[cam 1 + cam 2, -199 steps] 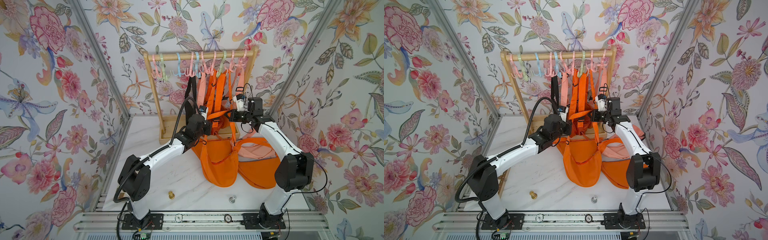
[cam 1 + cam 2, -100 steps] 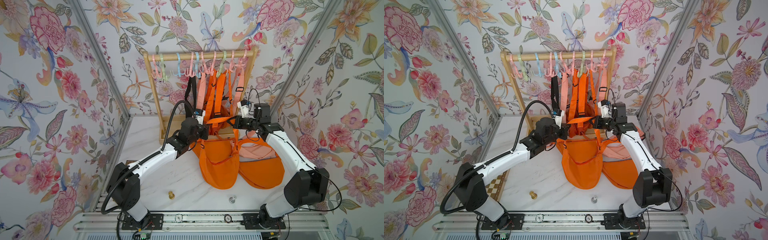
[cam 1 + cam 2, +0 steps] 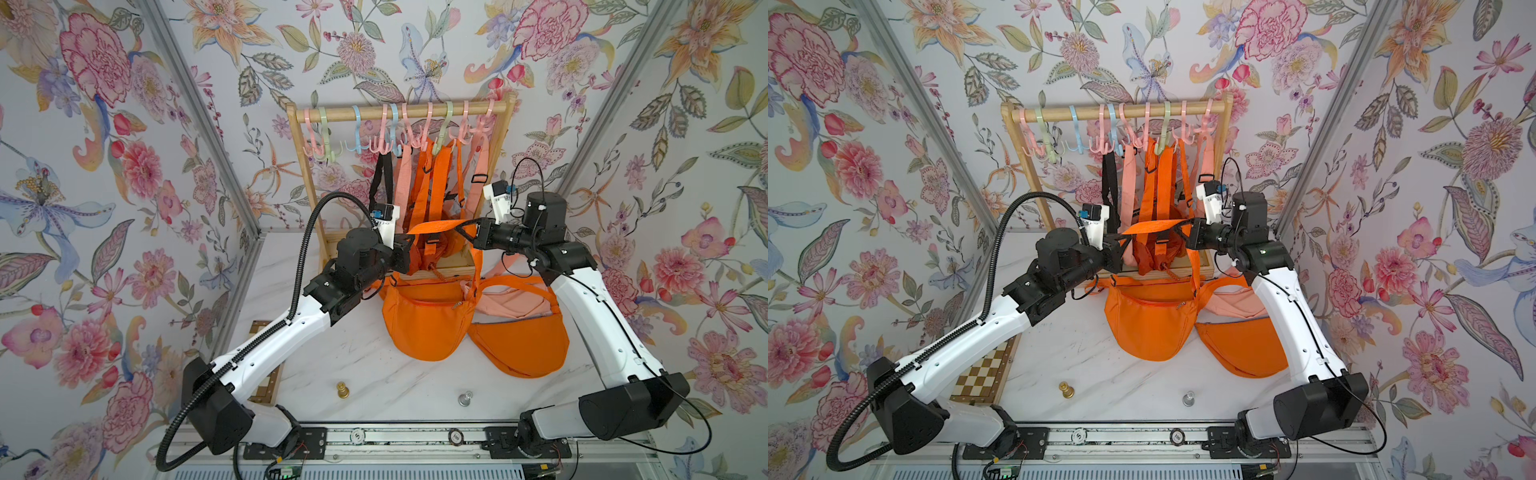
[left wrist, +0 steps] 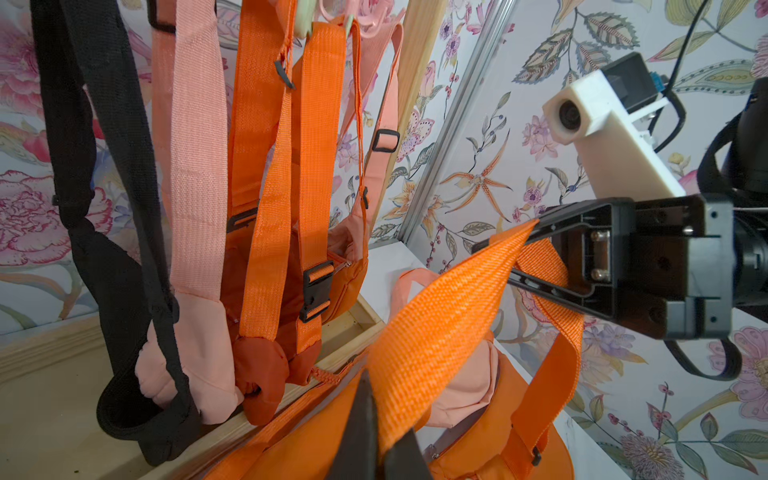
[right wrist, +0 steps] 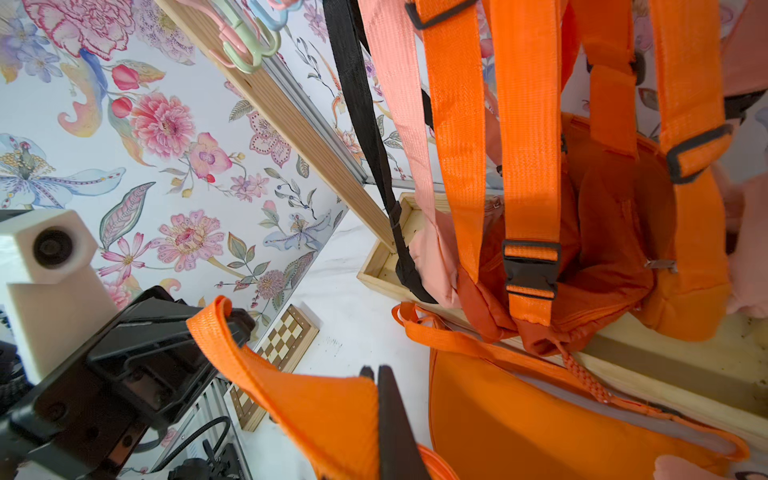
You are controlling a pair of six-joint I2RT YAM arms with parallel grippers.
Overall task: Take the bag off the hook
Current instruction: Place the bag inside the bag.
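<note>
Strap (image 3: 434, 226) is pinched taut between our left hand (image 3: 409, 240) and right hand (image 3: 460, 227). Pulling harder could slip it free.

Floral wallpaper (image 3: 104, 166), white marble tabletop (image 3: 374, 382).

A: The rounded orange fabric bag (image 3: 422, 332) at the tabletop's middle, is it all one colour?
B: Yes, bright orange throughout, and its orange woven strap (image 3: 434, 226) matches. The flat orange fabric bag (image 3: 523, 349) beside it is the same shade; the soft peach-pink bag (image 3: 515, 301) behind is paler.
A: The hooks?
B: Pastels on the pale wooden rail (image 3: 338, 113): a pink plastic hook (image 3: 309, 145), a green plastic hook (image 3: 325, 137), a blue plastic hook (image 3: 356, 124). One hanging webbing strap (image 4: 104, 145) is black.
A: Underneath?
B: White marble tabletop (image 3: 332, 357), grey-veined. At its left edge, a wooden chessboard (image 3: 984, 370) chequered brown and cream; near the front edge, a gold chess pawn (image 3: 342, 390) and a silver chess pawn (image 3: 465, 399). The wallpaper (image 3: 104, 166) is pale with pink, orange and blue flowers.
</note>
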